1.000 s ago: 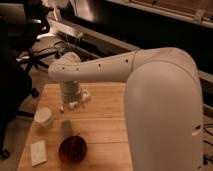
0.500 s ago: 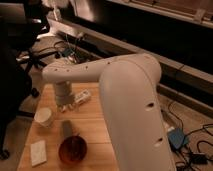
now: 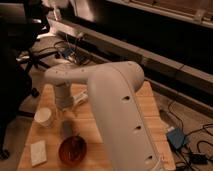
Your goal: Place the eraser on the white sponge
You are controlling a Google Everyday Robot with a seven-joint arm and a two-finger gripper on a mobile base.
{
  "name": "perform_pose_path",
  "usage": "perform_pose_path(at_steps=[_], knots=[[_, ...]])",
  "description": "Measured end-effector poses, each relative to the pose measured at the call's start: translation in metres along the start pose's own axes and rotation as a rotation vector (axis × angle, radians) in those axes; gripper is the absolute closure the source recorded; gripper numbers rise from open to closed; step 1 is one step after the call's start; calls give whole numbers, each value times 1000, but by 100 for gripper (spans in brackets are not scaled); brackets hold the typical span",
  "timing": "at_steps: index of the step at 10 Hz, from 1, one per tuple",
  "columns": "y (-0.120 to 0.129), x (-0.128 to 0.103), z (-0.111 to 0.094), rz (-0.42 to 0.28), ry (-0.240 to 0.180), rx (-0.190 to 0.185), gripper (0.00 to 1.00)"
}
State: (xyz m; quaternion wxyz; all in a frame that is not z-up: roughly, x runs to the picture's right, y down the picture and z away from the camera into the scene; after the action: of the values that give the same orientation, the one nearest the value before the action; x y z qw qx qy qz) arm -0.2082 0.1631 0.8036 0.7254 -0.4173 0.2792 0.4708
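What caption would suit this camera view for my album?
Robot hand just behind the grey eraser; white sponge lies apart.

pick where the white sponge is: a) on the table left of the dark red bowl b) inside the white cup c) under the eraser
a: the white sponge lies on the table left of the dark red bowl; the gripper hangs beyond the eraser.

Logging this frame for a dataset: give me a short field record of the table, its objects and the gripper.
table: light wood
cup: white, left side
bowl: dark red, near the front edge
eraser: grey block lying between cup and bowl
sponge: flat, front-left corner, nothing on it
gripper: pointing down, just behind the eraser
task: eraser not yet on sponge
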Motion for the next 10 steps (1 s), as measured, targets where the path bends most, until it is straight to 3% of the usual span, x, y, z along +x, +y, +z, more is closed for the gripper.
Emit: perform_pose_path(at_steps=[5,10], knots=[[6,0,37,-8,71,12,35],[25,3,57,-34,108,37,35]])
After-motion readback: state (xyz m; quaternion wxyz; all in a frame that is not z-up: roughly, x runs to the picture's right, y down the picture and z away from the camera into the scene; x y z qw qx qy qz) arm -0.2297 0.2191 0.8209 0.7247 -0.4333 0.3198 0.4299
